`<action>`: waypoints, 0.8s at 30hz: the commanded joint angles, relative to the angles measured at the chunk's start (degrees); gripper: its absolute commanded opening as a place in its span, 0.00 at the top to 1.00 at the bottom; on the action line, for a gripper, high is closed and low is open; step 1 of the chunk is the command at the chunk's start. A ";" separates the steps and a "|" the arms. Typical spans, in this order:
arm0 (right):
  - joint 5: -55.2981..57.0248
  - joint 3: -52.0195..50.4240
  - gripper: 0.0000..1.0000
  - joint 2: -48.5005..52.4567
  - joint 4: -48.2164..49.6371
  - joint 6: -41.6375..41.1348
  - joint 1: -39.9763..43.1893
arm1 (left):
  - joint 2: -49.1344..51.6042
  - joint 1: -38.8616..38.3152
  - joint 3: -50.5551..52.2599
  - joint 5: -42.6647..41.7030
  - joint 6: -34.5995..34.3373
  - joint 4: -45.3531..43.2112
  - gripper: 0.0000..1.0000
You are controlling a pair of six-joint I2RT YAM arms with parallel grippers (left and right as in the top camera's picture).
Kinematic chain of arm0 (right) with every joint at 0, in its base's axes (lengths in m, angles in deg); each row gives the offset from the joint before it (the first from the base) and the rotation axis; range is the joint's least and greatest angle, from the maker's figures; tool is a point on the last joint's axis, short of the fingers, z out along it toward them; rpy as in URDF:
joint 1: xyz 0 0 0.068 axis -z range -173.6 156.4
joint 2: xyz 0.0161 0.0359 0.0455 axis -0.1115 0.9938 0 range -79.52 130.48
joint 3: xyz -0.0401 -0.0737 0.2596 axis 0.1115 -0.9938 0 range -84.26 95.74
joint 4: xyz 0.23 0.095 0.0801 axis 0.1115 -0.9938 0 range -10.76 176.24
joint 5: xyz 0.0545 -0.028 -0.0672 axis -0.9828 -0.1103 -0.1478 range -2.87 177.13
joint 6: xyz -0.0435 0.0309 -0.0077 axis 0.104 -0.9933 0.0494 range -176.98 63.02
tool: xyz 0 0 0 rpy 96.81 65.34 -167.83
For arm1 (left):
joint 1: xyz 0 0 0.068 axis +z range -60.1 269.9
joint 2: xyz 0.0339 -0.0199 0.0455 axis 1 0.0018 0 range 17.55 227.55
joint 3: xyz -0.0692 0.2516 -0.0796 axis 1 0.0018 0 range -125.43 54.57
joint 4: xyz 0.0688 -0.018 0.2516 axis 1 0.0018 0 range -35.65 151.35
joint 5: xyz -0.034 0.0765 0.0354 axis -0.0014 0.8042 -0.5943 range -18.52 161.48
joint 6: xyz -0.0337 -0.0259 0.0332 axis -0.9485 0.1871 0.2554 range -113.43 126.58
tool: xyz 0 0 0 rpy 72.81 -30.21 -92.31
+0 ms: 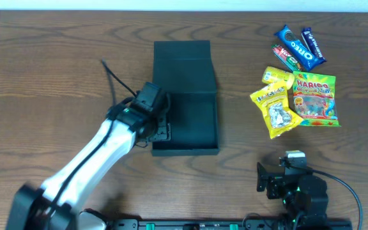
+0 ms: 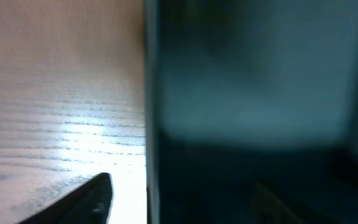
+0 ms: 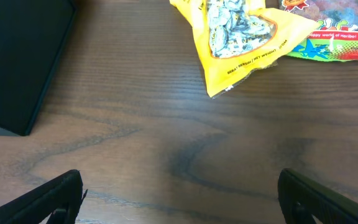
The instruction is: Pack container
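Wooden table (image 1: 43, 51), left gripper (image 1: 161, 128) at container's (image 1: 193, 121) left wall, spread unclear; right gripper (image 3: 179, 186) apart.

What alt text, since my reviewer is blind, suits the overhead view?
An open, empty dark container sits on the wooden table, the left gripper at its left wall. Oreo packs, a Haribo bag and yellow snack packets lie to the right; the right gripper sits near the front edge.
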 commanded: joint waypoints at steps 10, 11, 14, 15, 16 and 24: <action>0.59 -0.24 0.01 -0.31 0.07 -0.42 -0.37 | -29.27 0.09 -1.64 -0.39 1.51 7.04 0.05; 0.59 -0.24 0.01 -0.31 0.07 -0.42 -0.37 | -30.47 0.09 -1.64 -0.48 1.60 7.98 0.05; 0.59 -0.24 0.01 -0.31 0.09 -0.42 -0.37 | -32.15 0.09 -1.64 -0.61 1.60 10.21 0.04; 0.61 -0.24 0.01 -0.31 0.09 -0.39 -0.37 | -32.30 0.09 -1.64 -0.61 1.57 10.99 0.05; 0.92 -0.24 0.01 -0.31 0.13 -0.20 -0.37 | -32.35 0.09 -1.64 -0.61 1.57 11.87 0.05; -3.56 -0.31 0.01 -0.31 7.50 -5.27 -0.37 | -32.33 0.09 -1.57 -1.95 1.55 14.88 0.05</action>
